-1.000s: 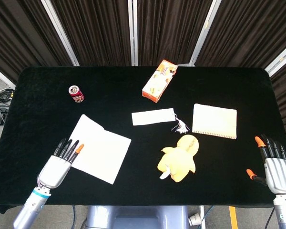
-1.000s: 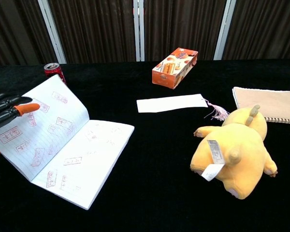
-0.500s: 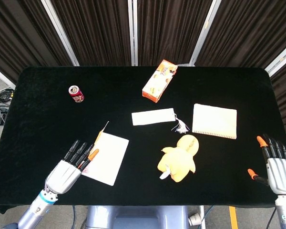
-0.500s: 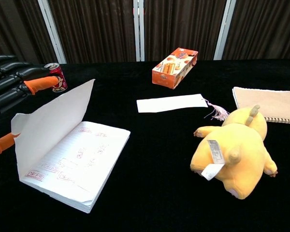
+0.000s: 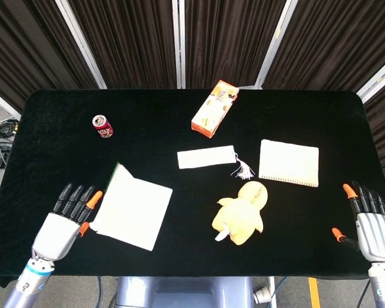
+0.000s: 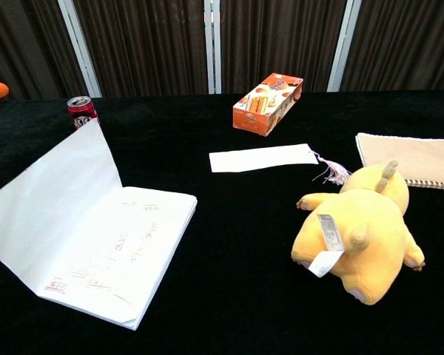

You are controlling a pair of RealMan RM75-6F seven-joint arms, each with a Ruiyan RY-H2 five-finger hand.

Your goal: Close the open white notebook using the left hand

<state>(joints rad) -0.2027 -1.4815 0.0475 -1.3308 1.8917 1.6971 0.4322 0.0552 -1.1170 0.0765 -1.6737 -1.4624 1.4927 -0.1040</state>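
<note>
White notebook [image 5: 131, 213] half open, cover raised; my left hand [image 5: 63, 224] empty, fingers spread, seemingly just beside its left edge.

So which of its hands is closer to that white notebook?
The left hand: it sits right beside the notebook, at its left edge. The right hand is far across the table, past the yellow plush toy.

Left hand [image 5: 59, 228] back — notebook [image 5: 131, 211] reopening

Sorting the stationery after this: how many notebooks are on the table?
2. The white notebook, its cover half raised, lies front left beside the left hand. A closed cream spiral notebook lies at the right, behind the plush toy.
</note>
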